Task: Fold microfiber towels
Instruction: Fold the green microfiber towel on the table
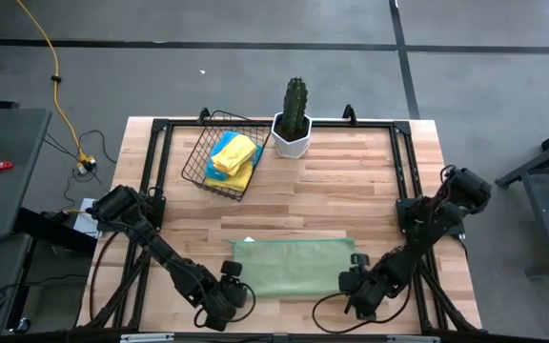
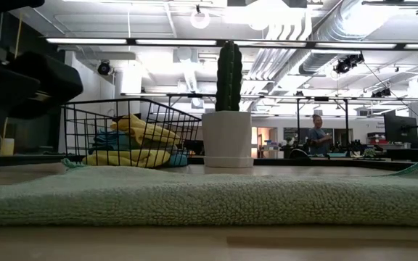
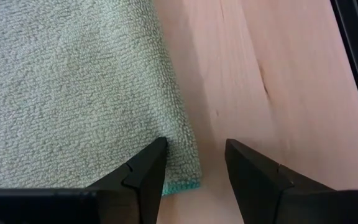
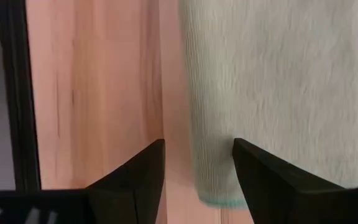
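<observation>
Flat on the near part of the table (image 1: 370, 191) lay a pale green towel (image 1: 294, 265), folded into a wide strip. Left gripper (image 1: 233, 283) stood at its near left corner and right gripper (image 1: 353, 276) at its near right corner, jaws of both parted and holding nothing. Farther back, a wire basket (image 1: 198, 157) held yellow and blue towels (image 1: 233, 157), beside a potted cactus (image 1: 295, 114)

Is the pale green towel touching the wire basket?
Apart. The high view shows bare wood between the pale green towel, lying at the table's near edge, and the wire basket farther back.
</observation>
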